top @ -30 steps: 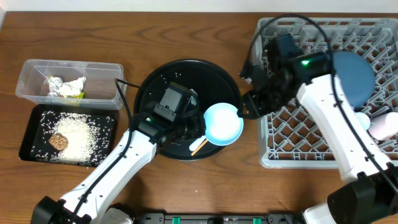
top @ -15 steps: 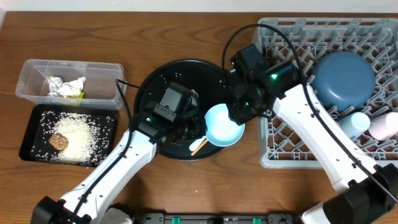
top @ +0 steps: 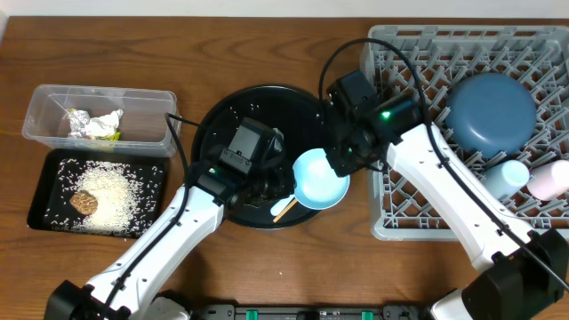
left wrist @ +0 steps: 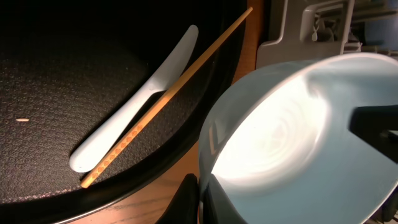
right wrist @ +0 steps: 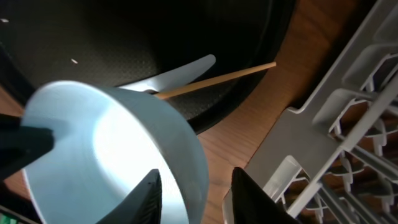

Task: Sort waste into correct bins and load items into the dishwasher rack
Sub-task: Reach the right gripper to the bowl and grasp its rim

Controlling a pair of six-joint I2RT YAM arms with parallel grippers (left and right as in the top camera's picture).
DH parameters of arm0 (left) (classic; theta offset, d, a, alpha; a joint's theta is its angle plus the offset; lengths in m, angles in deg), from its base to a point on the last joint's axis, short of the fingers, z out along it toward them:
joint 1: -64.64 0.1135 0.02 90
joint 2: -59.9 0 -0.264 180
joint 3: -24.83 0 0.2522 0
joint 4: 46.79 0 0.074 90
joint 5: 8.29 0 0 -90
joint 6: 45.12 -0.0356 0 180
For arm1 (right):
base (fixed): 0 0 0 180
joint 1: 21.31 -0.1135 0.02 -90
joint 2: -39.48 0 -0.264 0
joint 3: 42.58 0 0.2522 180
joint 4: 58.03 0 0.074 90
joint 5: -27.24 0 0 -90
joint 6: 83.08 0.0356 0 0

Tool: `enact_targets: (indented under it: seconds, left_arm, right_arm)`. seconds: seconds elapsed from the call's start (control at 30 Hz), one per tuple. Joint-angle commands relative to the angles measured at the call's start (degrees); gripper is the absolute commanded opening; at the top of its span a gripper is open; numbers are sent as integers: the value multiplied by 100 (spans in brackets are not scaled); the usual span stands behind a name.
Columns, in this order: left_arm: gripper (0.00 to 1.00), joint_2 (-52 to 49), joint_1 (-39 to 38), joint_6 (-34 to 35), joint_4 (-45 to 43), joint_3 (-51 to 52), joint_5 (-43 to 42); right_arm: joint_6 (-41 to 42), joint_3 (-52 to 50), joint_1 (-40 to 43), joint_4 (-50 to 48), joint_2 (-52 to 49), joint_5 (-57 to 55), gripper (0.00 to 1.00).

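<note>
The round tray point(top: 227, 120) sits in the middle of the table point(top: 267, 44). The knife point(left wrist: 134, 106) and the chopstick point(left wrist: 165, 102) lie on it, right next to each other. The bowl point(top: 320, 180) is at the tray's right edge, between the tray and the rack point(top: 380, 227). The rack is on the right side. The plate point(top: 491, 114) is in it. In front of the plate, also in the rack, are the left cup point(top: 507, 175) and the right cup point(top: 549, 180), side by side. The tub point(top: 44, 102) is far left, with the tissue point(top: 107, 120) and the wrapper point(top: 78, 121) in it. Just in front of the tub is the flat tray point(top: 44, 191). The rice point(top: 111, 191) and the lump point(top: 84, 203) lie on it.
</note>
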Motion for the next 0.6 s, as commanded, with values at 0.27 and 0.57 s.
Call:
enact_targets:
  seconds: [0.27,0.57]
  left_arm:
    - [6,55,-13,7,0,-136,-98]
    - [11,122,201,-264,-223,-146,-90]
  right_arm:
    - [127,-293,-68,-319,2,-70,1]
    - [258,-17,15,-302,55,-74,1]
